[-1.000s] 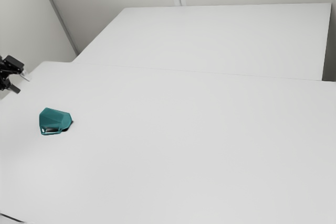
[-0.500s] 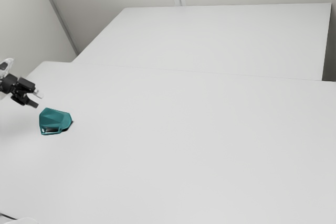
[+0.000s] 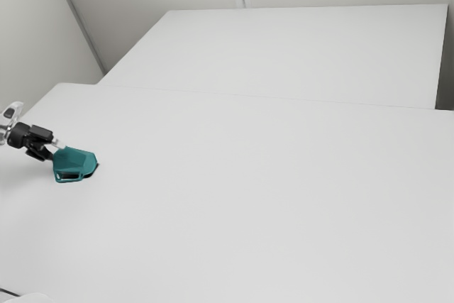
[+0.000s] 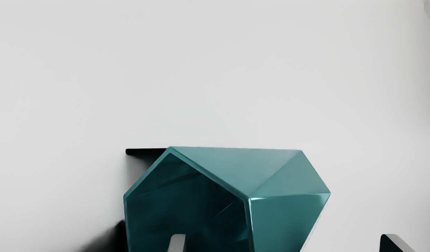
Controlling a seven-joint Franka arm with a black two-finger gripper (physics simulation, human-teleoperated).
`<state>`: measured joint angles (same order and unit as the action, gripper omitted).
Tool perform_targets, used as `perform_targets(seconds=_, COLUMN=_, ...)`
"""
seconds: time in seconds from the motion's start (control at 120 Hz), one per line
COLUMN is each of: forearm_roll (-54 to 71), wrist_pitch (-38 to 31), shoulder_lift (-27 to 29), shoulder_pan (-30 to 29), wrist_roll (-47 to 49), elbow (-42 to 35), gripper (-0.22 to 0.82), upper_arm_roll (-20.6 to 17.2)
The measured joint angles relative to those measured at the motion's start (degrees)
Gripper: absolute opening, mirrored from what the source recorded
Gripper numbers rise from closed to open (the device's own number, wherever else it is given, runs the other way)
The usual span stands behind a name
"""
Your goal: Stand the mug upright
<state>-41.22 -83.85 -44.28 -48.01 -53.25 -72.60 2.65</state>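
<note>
Quietly, a broad white table (image 3: 248,196) spans the exterior view, where 1 robot arm (image 3: 11,112) enters from that view's left, its black gripper (image 3: 56,151) open at the teal mug (image 3: 79,159). The faceted mug lies on its side (not upright) on the tabletop, toward the exterior view's left, its dark mouth (image 4: 187,196) facing the gripper. Its handle (image 3: 69,181) faces the exterior camera. The 2 fingertips stand wide apart, 1 overlapping the mouth, the other beyond the mug's outer wall; whether either touches the mug cannot be told.
</note>
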Motion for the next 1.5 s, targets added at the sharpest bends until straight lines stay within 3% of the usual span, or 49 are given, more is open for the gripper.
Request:
perform_targets(seconds=0.092, forearm_roll=-1.58, wrist_pitch=0.67, shoulder_lift=0.15, shoulder_pan=-0.01, wrist_roll=-0.72, elbow=-0.09, gripper=0.57, upper_arm_roll=-0.04)
perform_targets(seconds=0.333, forearm_roll=-2.78, wrist_pitch=1.72, shoulder_lift=0.28, shoulder_pan=0.06, wrist_roll=-2.07, elbow=-0.67, gripper=0.09, upper_arm_roll=-0.01)
perform_targets(seconds=0.5, forearm_roll=-3.42, wrist_pitch=2.39, shoulder_lift=0.48, shoulder_pan=0.21, wrist_roll=-2.67, elbow=-0.81, gripper=-0.08, upper_arm_roll=-0.09)
perform_targets(seconds=0.917, forearm_roll=-4.67, wrist_pitch=4.47, shoulder_lift=2.12, shoulder_pan=0.66, wrist_roll=-3.54, elbow=-2.38, gripper=-0.16, upper_arm_roll=0.0)
perform_targets(seconds=1.1, forearm_roll=-4.09, wrist_pitch=6.41, shoulder_lift=7.82, shoulder_pan=4.0, wrist_roll=-3.46, elbow=-3.59, gripper=-0.16, upper_arm_roll=0.67)
perform_targets(seconds=1.2, forearm_roll=-0.81, wrist_pitch=7.32, shoulder_lift=11.92, shoulder_pan=8.67, wrist_roll=-2.75, elbow=-3.71, gripper=-0.16, upper_arm_roll=1.13)
perform_targets(seconds=1.35, forearm_roll=2.95, wrist_pitch=7.46, shoulder_lift=16.46, shoulder_pan=25.01, wrist_roll=-1.47, elbow=-5.56, gripper=-0.16, upper_arm_roll=14.51)
perform_targets(seconds=1.5, forearm_roll=10.91, wrist_pitch=0.84, shoulder_lift=24.62, shoulder_pan=36.02, wrist_roll=1.06, elbow=-14.27, gripper=-0.16, upper_arm_roll=17.3)
